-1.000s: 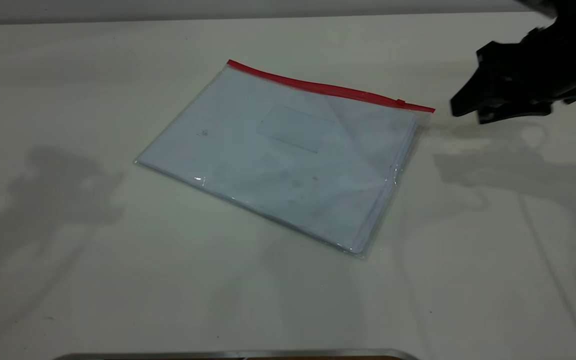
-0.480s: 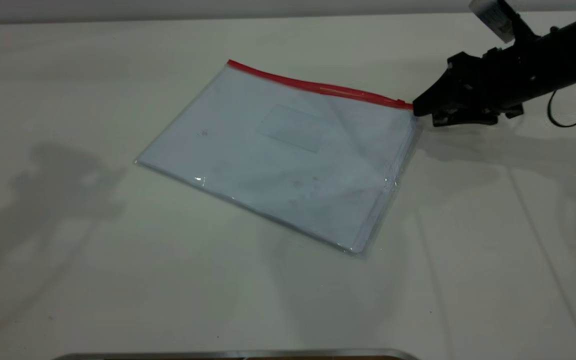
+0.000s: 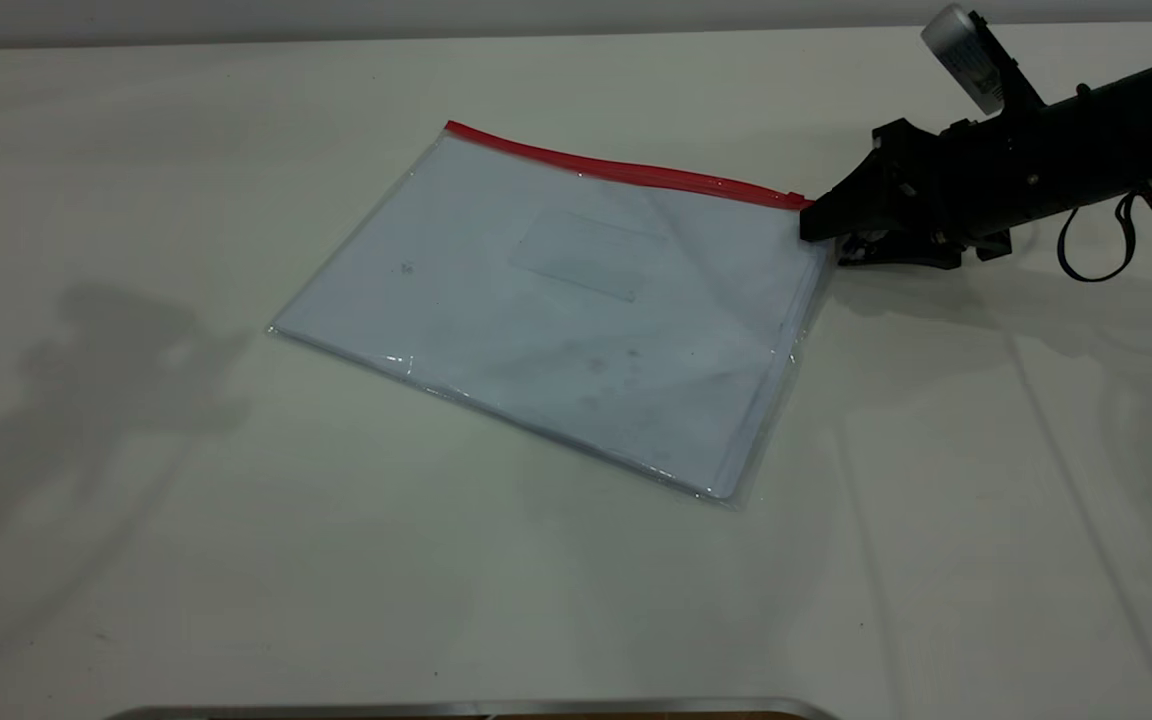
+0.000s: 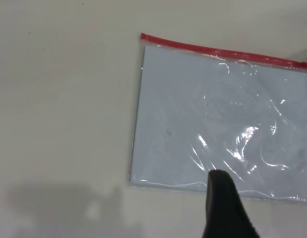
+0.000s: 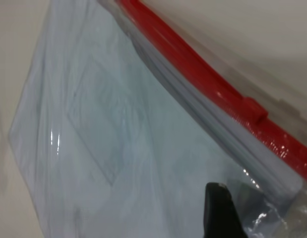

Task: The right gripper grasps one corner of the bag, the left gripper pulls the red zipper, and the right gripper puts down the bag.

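Note:
The bag (image 3: 576,310) lies flat on the white table, clear with white sheets inside. The red zipper (image 3: 626,172) runs along its far edge, with the slider tab (image 3: 796,197) at the right end. My right gripper (image 3: 818,232) is low at the bag's far right corner, open. In the right wrist view one fingertip (image 5: 216,198) lies over the bag (image 5: 118,129) near the slider tab (image 5: 255,110); the other finger is hidden. My left gripper (image 4: 265,198) is open and empty, hovering over the bag's (image 4: 217,124) plain long edge. It is outside the exterior view.
The right arm's looping cable (image 3: 1096,245) hangs over the table behind the gripper. A metal edge (image 3: 476,708) runs along the table's front. The left arm's shadow (image 3: 126,370) falls on the table left of the bag.
My right gripper has moved left and down from beside the bag to its far right corner. The bag has shifted slightly to the left.

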`<state>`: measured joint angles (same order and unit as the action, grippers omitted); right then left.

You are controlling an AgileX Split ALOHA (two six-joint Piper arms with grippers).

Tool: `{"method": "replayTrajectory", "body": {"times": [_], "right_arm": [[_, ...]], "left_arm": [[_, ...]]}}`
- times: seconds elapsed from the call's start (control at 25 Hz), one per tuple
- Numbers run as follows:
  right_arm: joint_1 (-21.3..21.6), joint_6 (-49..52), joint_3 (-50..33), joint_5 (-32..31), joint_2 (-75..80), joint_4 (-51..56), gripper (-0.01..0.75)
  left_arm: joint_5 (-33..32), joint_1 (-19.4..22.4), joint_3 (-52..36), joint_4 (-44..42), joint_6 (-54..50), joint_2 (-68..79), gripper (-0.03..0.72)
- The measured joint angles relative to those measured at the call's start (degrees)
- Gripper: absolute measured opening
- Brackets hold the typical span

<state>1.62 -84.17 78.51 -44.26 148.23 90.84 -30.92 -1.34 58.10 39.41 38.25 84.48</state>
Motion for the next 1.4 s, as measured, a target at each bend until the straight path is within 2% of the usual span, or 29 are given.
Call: {"method": "replayTrajectory", "body": {"times": [0.12, 0.24, 0.36, 0.48, 0.6, 0.64, 0.84, 1.0, 1.2, 1.32, 1.4], "right_arm": [[-0.8, -0.72, 0.0, 0.07, 0.0, 1.23, 0.47], [-3.4, -3.25, 0.06, 0.88, 0.0, 4.25, 0.466], [-5.66, -6.08, 0.06, 1.16, 0.04, 8.4, 0.427], [-5.58, -7.44, 0.06, 0.82, 0.04, 10.35, 0.29], [-4.28, -7.32, 0.06, -1.29, 0.04, 10.35, 0.079], [-3.69, -7.17, 0.06, -2.79, 0.04, 10.28, 0.045], [-2.18, -5.93, 0.57, -10.31, 0.06, 10.1, 0.033], [-5.92, -2.41, 2.96, -13.64, 0.06, 8.5, 0.033], [-11.48, 3.09, 5.28, -19.8, 0.06, -8.29, 0.033], [-10.66, 5.74, 5.82, -20.53, 0.06, -16.12, 0.033], [-8.9, 7.85, 7.32, -20.71, 0.06, -17.67, 0.033]], "left_arm": [[0.1, 0.0, 0.0, 0.05, 0.0, 0.0, 0.469], [0.34, 0.0, 0.0, 0.16, 0.0, 0.0, 0.469], [0.32, 0.0, 0.0, 0.16, -0.05, 0.0, 0.469], [0.32, 0.0, 0.0, 0.16, -0.05, 0.0, 0.469], [0.32, 0.0, 0.0, 0.16, -0.05, 0.0, 0.469], [0.32, 0.0, 0.0, 0.16, -0.05, 0.02, 0.469], [0.47, 0.0, 0.0, 0.16, -0.05, 1.81, 0.469], [0.47, 0.0, 0.0, 1.13, -0.05, 5.13, 0.469], [1.27, -0.78, 0.02, 4.59, 3.62, 8.04, 0.469], [1.73, -2.74, 0.34, 5.75, 7.0, 9.23, 0.469], [2.9, -4.61, 0.54, 7.01, 8.99, 10.42, 0.469]]}}
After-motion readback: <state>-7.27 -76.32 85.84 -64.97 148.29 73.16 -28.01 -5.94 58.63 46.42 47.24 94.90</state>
